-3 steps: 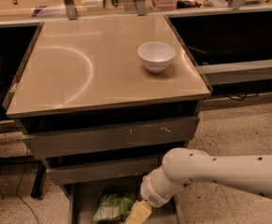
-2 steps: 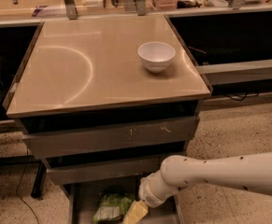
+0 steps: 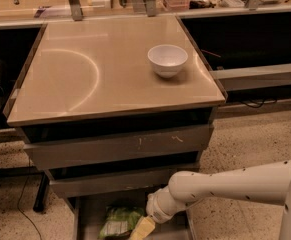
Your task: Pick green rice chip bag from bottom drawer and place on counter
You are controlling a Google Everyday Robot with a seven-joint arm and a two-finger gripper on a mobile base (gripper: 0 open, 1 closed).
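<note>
The green rice chip bag (image 3: pixel 119 221) lies crumpled on the floor of the open bottom drawer (image 3: pixel 87 219), at the lower edge of the view. My white arm reaches in from the right, and my gripper (image 3: pixel 142 229) hangs at the bag's right side, low in the drawer, partly cut off by the frame edge. The counter (image 3: pixel 85 69) is the beige tabletop above the drawers, with a faint arc mark on its left half.
A white bowl (image 3: pixel 167 60) stands on the counter's right side. Two shallower grey drawers (image 3: pixel 120 146) sit shut above the open one. A cluttered shelf runs along the back. Speckled floor lies to the right.
My arm has sunk a little lower and shifted slightly left toward the bag. The bag and the bowl have not moved.
</note>
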